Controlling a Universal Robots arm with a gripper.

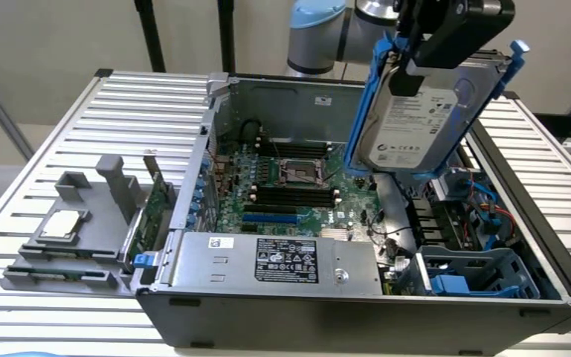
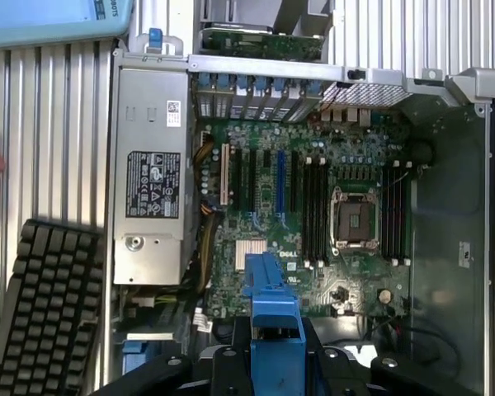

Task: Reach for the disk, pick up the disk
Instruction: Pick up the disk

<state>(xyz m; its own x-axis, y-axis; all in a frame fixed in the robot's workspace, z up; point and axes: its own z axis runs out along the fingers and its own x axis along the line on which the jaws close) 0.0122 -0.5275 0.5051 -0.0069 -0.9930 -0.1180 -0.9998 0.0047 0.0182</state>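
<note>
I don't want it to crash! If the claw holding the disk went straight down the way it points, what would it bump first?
Probably the green motherboard on the floor of the open computer case. The claw points down at it while holding the disk, so the disk's lower end would likely touch first. Exact spot unclear.

Exterior view: I saw the open computer case (image 1: 365, 297) from high front, fairly close.
Wrist view: I looked straight down, near.
Shared: motherboard (image 1: 291, 182) (image 2: 313, 214).
</note>
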